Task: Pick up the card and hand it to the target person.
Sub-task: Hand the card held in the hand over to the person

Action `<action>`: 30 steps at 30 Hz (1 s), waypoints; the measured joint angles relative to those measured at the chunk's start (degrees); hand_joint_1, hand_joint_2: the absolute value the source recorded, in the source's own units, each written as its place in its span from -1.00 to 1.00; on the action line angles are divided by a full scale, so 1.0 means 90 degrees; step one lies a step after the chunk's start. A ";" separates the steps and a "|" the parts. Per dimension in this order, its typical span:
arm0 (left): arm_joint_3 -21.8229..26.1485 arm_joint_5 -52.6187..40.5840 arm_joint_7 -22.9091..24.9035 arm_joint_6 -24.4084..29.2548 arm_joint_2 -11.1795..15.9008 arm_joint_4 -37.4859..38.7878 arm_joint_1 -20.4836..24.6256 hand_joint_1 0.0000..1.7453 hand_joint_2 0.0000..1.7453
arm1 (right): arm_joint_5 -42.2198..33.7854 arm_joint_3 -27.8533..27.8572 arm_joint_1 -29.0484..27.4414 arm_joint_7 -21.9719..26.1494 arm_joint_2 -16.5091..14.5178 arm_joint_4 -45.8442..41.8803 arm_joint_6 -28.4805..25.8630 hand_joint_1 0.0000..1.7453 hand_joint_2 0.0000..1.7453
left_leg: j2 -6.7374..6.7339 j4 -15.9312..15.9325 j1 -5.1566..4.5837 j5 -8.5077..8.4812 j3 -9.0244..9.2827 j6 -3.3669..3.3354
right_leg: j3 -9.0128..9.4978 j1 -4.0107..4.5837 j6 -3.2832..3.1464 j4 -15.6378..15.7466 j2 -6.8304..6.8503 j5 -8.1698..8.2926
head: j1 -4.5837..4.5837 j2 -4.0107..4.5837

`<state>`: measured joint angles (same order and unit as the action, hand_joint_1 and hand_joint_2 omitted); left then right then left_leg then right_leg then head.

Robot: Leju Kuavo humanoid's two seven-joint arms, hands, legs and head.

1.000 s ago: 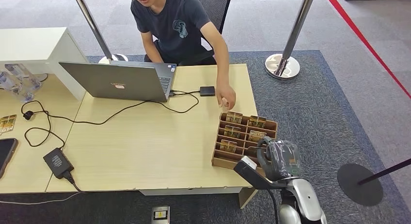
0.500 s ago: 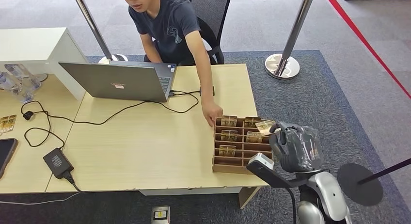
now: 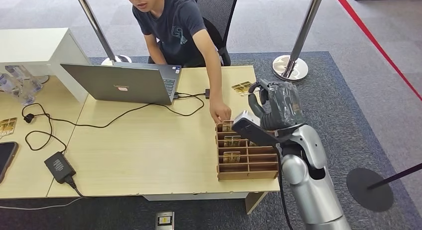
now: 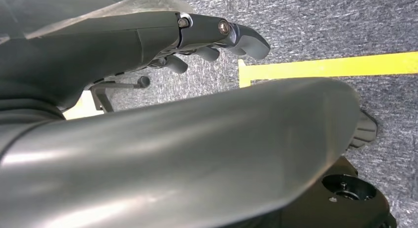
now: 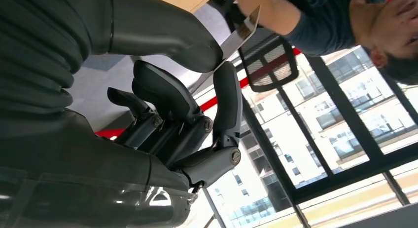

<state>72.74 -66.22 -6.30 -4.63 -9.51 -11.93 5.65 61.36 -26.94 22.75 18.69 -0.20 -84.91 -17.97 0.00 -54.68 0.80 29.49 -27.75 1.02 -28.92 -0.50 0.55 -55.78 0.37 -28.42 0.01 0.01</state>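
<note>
I am holding the card (image 3: 242, 87) in my right hand (image 3: 274, 104) — pinched between the thumb and a finger, as the right wrist view shows, where the card (image 5: 235, 34) is sticking out past the thumb. The hand is raised above the tabletop (image 3: 149, 140), over its far right part, beyond the wooden card tray (image 3: 247, 165). The card is jutting out from the hand toward the seated person (image 3: 181, 26), lying roughly flat, its long axis running from my fingers leftward, roughly along the tabletop's far edge.

What the handover depends on is this: the person's hand (image 3: 220, 112) is resting at the tray's far corner, lower than the card and off to its left — nearer to me than the card's free end. So the card is pointing past that hand rather than at it; I judge I will have to swing it left and lower it, or the person will have to reach up.

My left hand (image 4: 217, 40) is hanging by my side over the carpet, fingers loosely curled and holding nothing.
</note>
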 joint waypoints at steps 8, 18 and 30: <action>-0.0018 -0.0144 0.0001 0.0000 0.0000 0.0000 0.0009 -1.00 -1.00 | -0.0065 -0.0058 0.0715 -0.0137 -0.0619 0.1106 0.0115 1.00 1.00 | 0.0001 0.0000 0.0000 0.0000 -0.0003 0.0000 | -0.0004 0.0001 0.0000 0.0000 0.0000 -0.0001 | 0.0001 0.0001; -0.0032 -0.0166 0.0076 0.0000 0.0013 0.0000 0.0015 -1.00 -1.00 | 0.0013 -0.0013 0.0974 -0.0060 -0.1007 0.1895 0.0141 1.00 1.00 | 0.0002 0.0000 0.0000 0.0000 -0.0003 0.0000 | -0.0005 0.0001 -0.0001 0.0000 0.0000 -0.0001 | 0.0001 0.0002; -0.0030 -0.0097 0.0122 0.0003 0.0031 0.0000 0.0014 -1.00 -1.00 | 0.0253 0.0011 0.1019 -0.0250 -0.1209 0.2275 0.0076 -1.00 -0.50 | 0.0002 0.0000 0.0000 0.0001 -0.0003 0.0000 | -0.0006 0.0000 -0.0001 0.0001 0.0000 -0.0001 | 0.0000 0.0000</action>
<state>72.47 -67.09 -5.20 -4.61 -9.23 -11.93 5.77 63.63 -26.84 31.92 16.44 -11.08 -64.44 -17.29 0.01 -54.68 0.80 29.50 -27.78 1.02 -28.97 -0.49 0.54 -55.77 0.37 -28.44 0.01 0.01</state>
